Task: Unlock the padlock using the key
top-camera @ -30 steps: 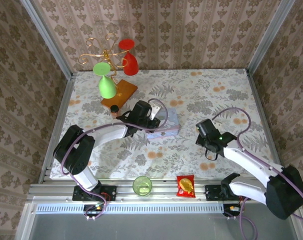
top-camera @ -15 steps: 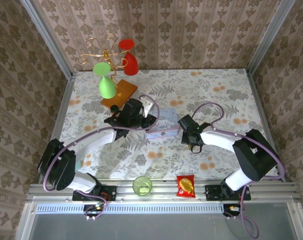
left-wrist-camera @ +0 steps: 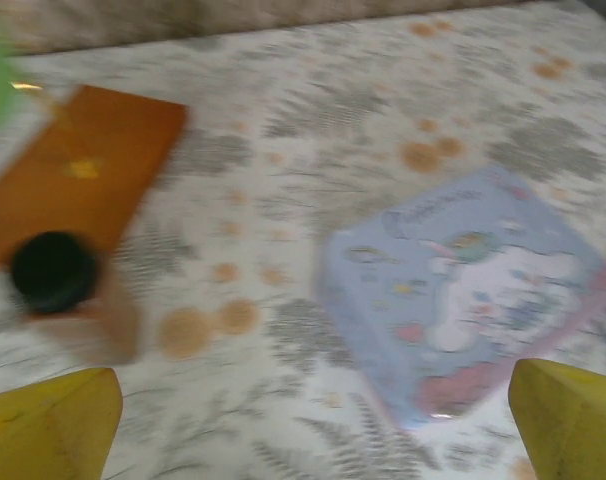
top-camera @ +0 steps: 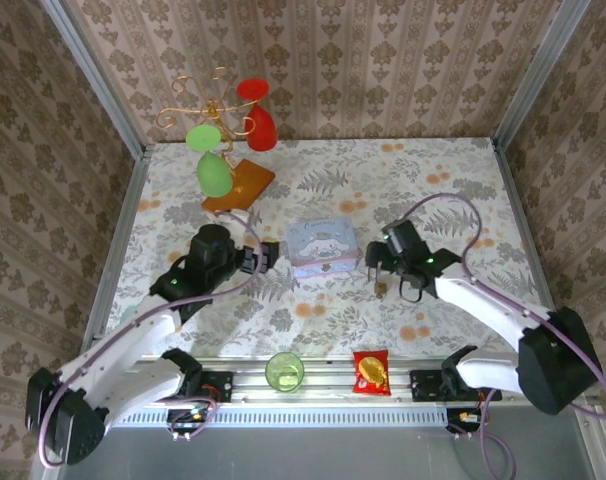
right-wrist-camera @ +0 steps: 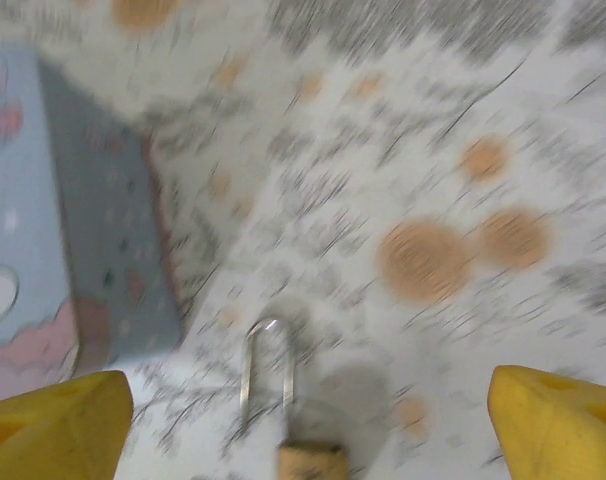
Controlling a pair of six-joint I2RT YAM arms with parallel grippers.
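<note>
1. Two small items at the near rail, between the arm bases: green cup point(top-camera: 284, 371) on the left, red-and-gold snack packet point(top-camera: 370, 371) on the right.
2. Further in, left side: left gripper point(top-camera: 266, 256), with yellow fingers point(left-wrist-camera: 53, 425) spread wide apart and clamped on nothing. Hovers over the floral tablecloth point(top-camera: 433, 170), near the pastel cartoon tin point(top-camera: 322, 248) but not touching it.
3. At about the same depth, right side: right gripper point(top-camera: 376, 268), also spread wide and holding nothing. Hangs just above the padlock point(top-camera: 381, 288).
4. Standing upright on the cloth, just off the tin's near right corner and apart from it: that tiny brass padlock point(right-wrist-camera: 311, 463), with a thin silver shackle. Looks blurred in the right wrist view, with the brass body cut off at the bottom edge. Cannot tell about any key in the keyhole, nor about the shackle being latched or sprung.
5. Handling, as a judgement: very light, hard, smooth metal, likely to skid or spin on the cloth under a glancing touch. Best pinched across the flat faces of the brass body, leaving shackle and keyhole free. Shackle wire probably too thin and slick for a steady hold.
6. Farthest back, left of centre: orange wooden base point(top-camera: 239, 186) with a small black cap point(top-camera: 228, 216) by its near corner. Carries a gold wire stand point(top-camera: 198, 100) with a green glass point(top-camera: 213, 172) and a red glass point(top-camera: 260, 115). Beyond that, patterned wallpaper.
</note>
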